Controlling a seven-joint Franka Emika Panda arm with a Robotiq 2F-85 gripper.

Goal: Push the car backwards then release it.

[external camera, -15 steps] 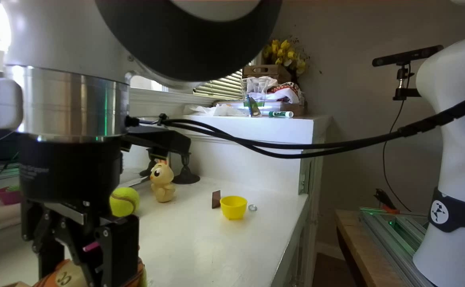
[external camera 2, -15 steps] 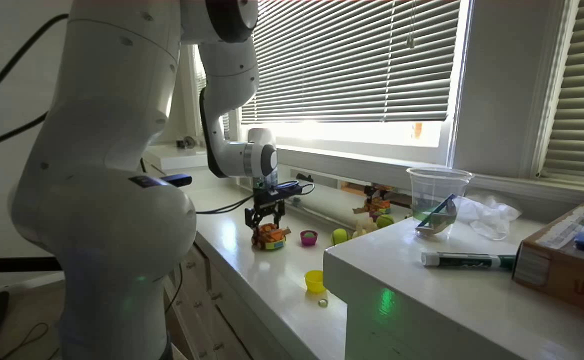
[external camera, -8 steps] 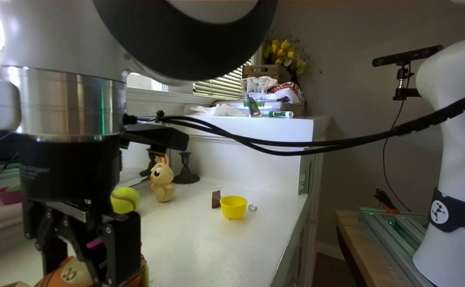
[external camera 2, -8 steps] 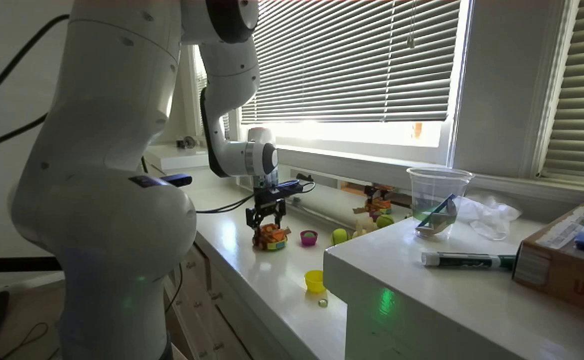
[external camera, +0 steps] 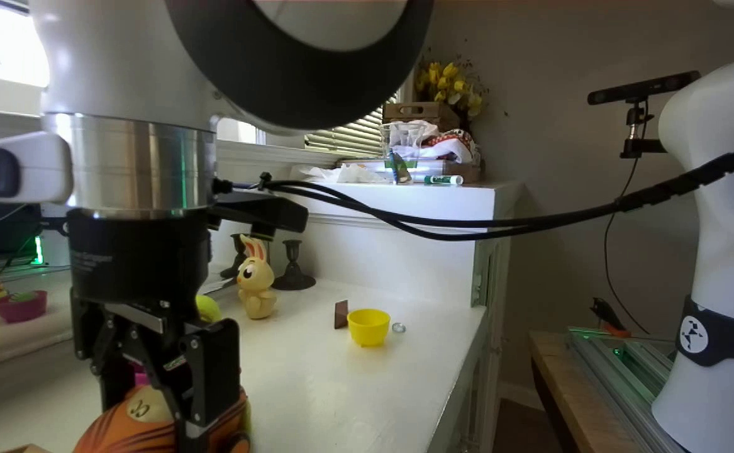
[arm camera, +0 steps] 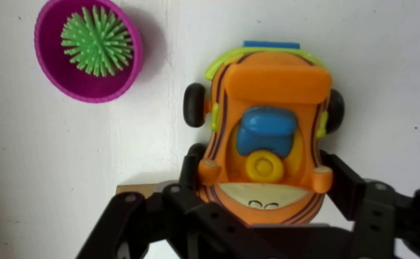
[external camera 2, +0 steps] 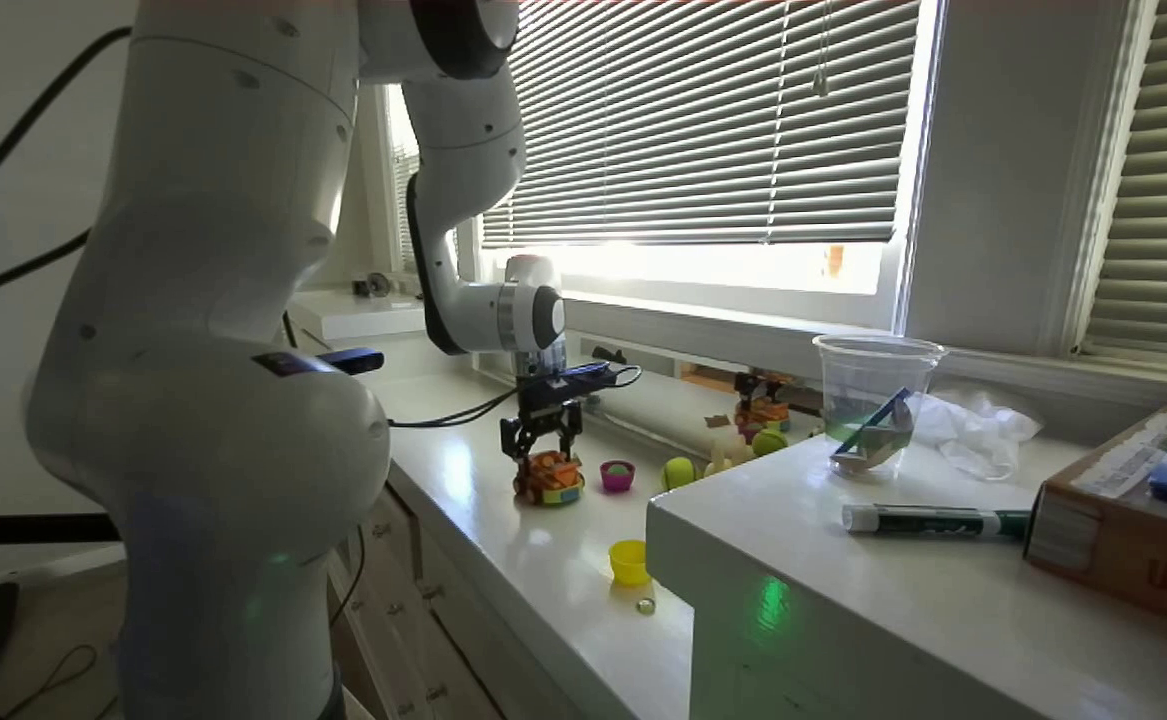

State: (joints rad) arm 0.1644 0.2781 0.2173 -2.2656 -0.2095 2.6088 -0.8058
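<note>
The car (arm camera: 278,84) is a chunky orange toy with a blue seat, a yellow wheel on top and green trim. It stands on the white counter and shows in an exterior view (external camera 2: 555,478); another exterior view cuts it off at the bottom edge (external camera: 131,434). My gripper (arm camera: 262,162) points down over the car's front end, one finger at each side by the orange mirrors. The fingers seem to press on the car's sides; the far wheel by the right finger is hidden. The gripper also shows in an exterior view (external camera 2: 543,458).
A pink bowl (arm camera: 94,98) with a green spiky ball stands close beside the car. A light brown block (arm camera: 134,189) lies beside the car's front. A yellow cup (external camera 2: 629,563), tennis ball (external camera 2: 679,473) and bunny toy (external camera: 256,289) stand further along. A mirror runs along the back.
Since half a second ago my gripper and the car have moved together to the right in both exterior views, slightly up in one of them. The bowl, cup and bunny have not moved.
</note>
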